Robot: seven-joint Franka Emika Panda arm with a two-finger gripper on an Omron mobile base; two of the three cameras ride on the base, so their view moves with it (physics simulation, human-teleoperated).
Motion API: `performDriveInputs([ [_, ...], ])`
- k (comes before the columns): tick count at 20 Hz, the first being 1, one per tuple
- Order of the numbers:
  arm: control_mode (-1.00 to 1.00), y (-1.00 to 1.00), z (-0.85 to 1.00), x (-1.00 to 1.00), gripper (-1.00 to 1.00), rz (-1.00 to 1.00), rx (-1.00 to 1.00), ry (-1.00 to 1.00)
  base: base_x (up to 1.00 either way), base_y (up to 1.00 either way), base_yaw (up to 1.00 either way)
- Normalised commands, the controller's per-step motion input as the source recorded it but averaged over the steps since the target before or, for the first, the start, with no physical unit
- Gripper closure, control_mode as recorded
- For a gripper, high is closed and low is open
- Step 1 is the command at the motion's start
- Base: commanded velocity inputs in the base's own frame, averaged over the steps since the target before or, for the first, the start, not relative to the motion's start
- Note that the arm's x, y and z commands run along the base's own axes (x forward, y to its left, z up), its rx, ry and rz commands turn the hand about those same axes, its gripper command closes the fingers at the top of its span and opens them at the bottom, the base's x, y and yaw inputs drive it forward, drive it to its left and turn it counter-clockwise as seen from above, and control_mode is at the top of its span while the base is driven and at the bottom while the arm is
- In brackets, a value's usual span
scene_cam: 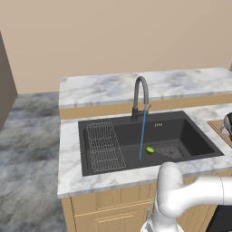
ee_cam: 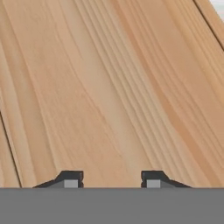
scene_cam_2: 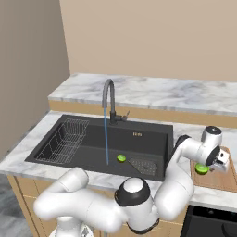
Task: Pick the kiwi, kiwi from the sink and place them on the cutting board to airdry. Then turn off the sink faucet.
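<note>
One lime-green kiwi (scene_cam: 150, 149) (scene_cam_2: 121, 158) lies on the floor of the dark sink (scene_cam: 127, 136) (scene_cam_2: 148, 143), beside the mesh drain grate (scene_cam: 170, 151). The other kiwi (scene_cam_2: 201, 169) rests on the wooden cutting board (scene_cam_2: 217, 181) (scene_cam: 219, 126) (ee_cam: 109, 87) to the right of the sink, partly hidden by my hand. My gripper (scene_cam_2: 222, 162) (ee_cam: 111, 179) hovers just above the board, open, with nothing between its fingers. The gooseneck faucet (scene_cam: 141, 93) (scene_cam_2: 109, 99) is running: a thin blue stream (scene_cam: 142, 133) falls into the basin.
A wire rack (scene_cam: 103, 146) (scene_cam_2: 65, 138) fills the sink's left part. Marble counter (scene_cam: 68, 154) surrounds the basin, with a raised marble ledge (scene_cam: 113, 88) behind the faucet. A dark appliance (scene_cam_2: 213, 224) sits below the board's end of the counter.
</note>
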Motion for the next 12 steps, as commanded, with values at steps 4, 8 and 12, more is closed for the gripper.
performDriveInputs([
  [4, -1.00, -0.03, 0.16, -0.16, -1.00, 0.04, 0.00, -0.10, 0.00, 0.00, 0.00],
  [8, -1.00, 0.00, 0.52, -0.25, -1.00, 0.08, 0.01, -0.18, 0.00, 0.00, 0.00],
  [12, -1.00, 0.17, 0.64, -0.41, -1.00, 0.13, 0.00, -0.23, 0.00, 0.00, 0.00],
])
